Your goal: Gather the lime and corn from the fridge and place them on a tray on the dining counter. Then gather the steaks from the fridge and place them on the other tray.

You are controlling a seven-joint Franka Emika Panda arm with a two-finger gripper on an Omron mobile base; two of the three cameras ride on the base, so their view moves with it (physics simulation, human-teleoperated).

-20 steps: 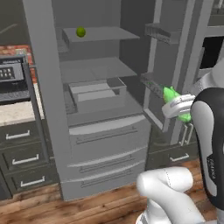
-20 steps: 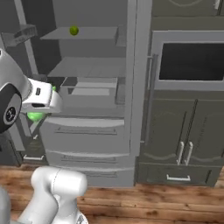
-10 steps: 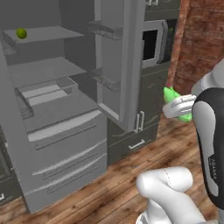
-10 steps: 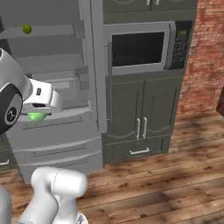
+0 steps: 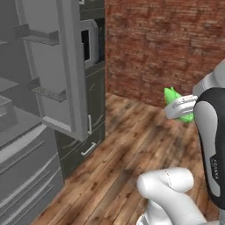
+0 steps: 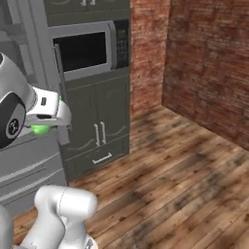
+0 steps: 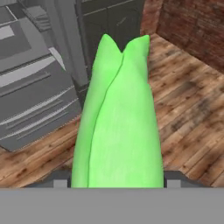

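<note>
No writing is legible. The pincer (image 7: 117, 186) grips the green-husked corn (image 7: 117, 127) above a wooden plank floor (image 6: 185, 185), between the open fridge (image 5: 48, 79) and a red brick wall (image 5: 167, 44).

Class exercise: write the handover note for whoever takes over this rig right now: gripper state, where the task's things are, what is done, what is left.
Gripper: shut on the corn, a green husked ear carried over the wood floor.
Fridge: at the left, door open.
Done: corn is out of the fridge.
Left: set the corn on a tray on the dining counter, fetch the lime, then move the steaks to the other tray.
</note>
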